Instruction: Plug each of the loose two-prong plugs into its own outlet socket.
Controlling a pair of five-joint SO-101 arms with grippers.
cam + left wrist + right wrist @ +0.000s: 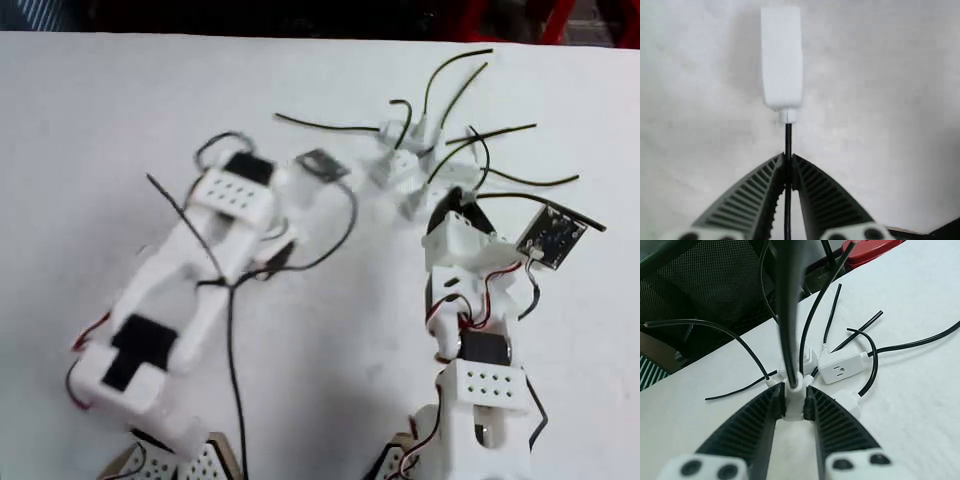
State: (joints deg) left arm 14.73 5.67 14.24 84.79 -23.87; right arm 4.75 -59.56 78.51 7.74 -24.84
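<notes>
Progress: early, I judge; no plug looks seated | left gripper [788, 159] pinched on the black cord [788, 137] of a white outlet socket, top centre | right gripper [794, 390] clamped on a plug [794, 409], lower centre, near an empty outlet socket [840, 369] | in the way: loose cords [920, 342] tangled round the sockets
</notes>
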